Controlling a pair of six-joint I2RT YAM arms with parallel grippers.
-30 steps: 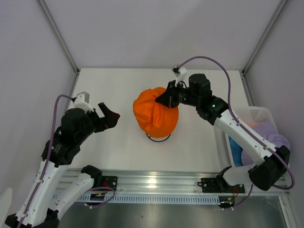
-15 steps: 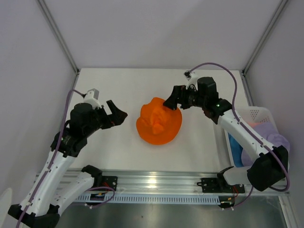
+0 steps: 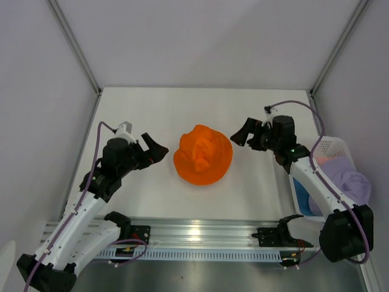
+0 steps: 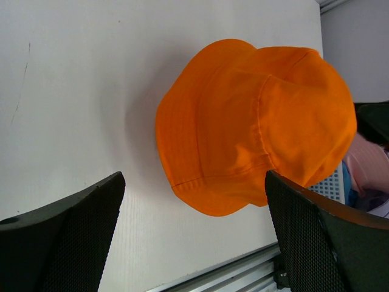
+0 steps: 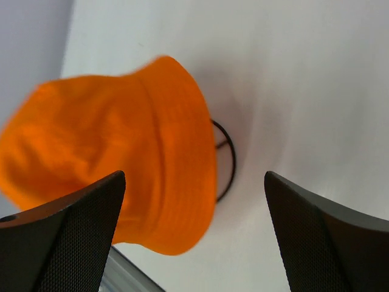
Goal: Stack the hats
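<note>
An orange hat sits draped over the black wire stand at the table's middle, and nothing holds it. The stand's ring base shows under its brim in the right wrist view. My left gripper is open just left of the hat, apart from it; its view shows the hat ahead between the fingers. Just right of the hat and clear of it, my right gripper is open and faces the hat. A pale purple hat, a pink one and a blue one lie in the basket.
The white slotted basket stands at the table's right edge beside the right arm. An aluminium rail runs along the near edge. Grey walls close in the left, back and right sides.
My right gripper opened and let go of the orange hat, which settled over the stand, then drew back to the right. My left gripper moved closer to the hat.
</note>
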